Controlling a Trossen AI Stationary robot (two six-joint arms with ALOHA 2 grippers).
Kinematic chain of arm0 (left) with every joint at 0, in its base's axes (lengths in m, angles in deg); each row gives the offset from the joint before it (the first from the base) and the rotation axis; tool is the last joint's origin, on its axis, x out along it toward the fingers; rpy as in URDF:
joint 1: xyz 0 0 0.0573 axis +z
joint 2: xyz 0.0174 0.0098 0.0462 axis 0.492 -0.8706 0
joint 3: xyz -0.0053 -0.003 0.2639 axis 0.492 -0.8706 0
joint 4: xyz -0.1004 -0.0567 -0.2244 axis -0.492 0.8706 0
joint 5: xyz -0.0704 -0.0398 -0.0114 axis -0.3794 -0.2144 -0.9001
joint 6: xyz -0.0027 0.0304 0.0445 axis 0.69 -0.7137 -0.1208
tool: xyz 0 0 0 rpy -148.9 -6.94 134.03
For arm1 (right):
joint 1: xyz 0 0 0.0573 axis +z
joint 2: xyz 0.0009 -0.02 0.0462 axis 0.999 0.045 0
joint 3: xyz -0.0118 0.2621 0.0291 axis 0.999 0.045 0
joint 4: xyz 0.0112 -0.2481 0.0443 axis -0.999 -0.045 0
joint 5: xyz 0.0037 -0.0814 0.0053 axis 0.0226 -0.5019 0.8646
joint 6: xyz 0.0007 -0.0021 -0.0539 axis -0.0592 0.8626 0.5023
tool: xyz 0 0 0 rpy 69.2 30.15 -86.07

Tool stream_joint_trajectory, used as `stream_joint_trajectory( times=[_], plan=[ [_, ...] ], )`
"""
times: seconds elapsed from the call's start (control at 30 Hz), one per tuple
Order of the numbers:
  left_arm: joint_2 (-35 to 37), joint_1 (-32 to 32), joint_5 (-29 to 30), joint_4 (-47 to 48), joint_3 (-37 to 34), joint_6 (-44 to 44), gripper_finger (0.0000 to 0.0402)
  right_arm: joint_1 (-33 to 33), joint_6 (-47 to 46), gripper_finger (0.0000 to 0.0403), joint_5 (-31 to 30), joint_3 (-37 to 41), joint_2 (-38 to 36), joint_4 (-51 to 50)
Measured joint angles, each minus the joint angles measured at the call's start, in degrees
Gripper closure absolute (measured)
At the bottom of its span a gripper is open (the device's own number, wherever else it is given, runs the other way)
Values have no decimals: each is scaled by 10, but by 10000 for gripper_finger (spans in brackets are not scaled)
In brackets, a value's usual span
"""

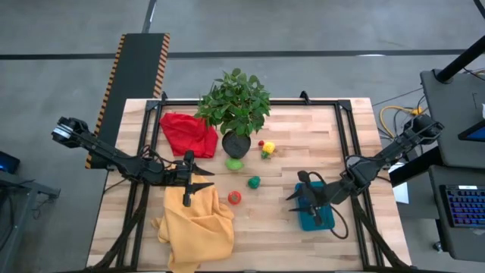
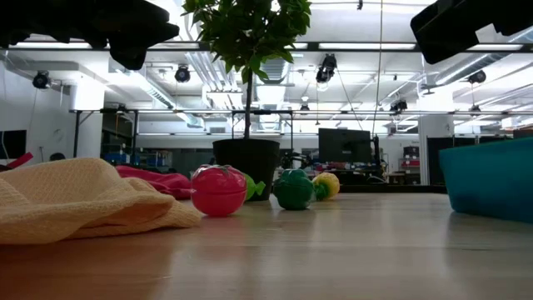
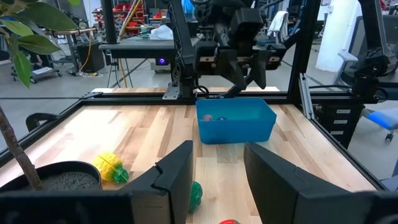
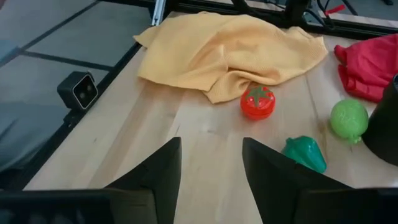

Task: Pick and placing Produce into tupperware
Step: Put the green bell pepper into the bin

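The teal tupperware [image 1: 314,216] stands near the table's right side, with small pink and purple pieces [image 3: 214,117] inside it. My right gripper [image 1: 290,202] hovers open above its left rim, nothing between its fingers [image 4: 211,168]. On the bare wood lie a red tomato [image 1: 235,197], a green pepper [image 1: 254,181], a light green fruit [image 1: 234,164] and a yellow and red piece [image 1: 267,148]. My left gripper [image 1: 208,180] stands open and level above the yellow cloth's far edge, pointing toward the tupperware [image 3: 236,121].
A potted plant [image 1: 236,106] stands at the far middle, with a red cloth [image 1: 188,133] to its left. A crumpled yellow cloth [image 1: 195,224] covers the near left. Black frame rails [image 1: 341,129] run along the table's edges. Bare wood lies between the tomato and the tupperware.
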Motion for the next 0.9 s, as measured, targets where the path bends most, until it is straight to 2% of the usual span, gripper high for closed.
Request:
stream_joint_trajectory(
  times=[0.43,0.53,0.77,0.9],
  plan=[
    [0,0,0,0,0,0,272,-7,15,233,-4,0,1,3],
    [0,0,0,0,0,0,272,-17,19,202,-4,0,1,3],
    [0,0,0,0,0,0,272,-50,48,94,-3,-14,1,-4],
    [0,0,0,0,0,0,272,-73,87,70,18,-28,1,-10]
  ],
)
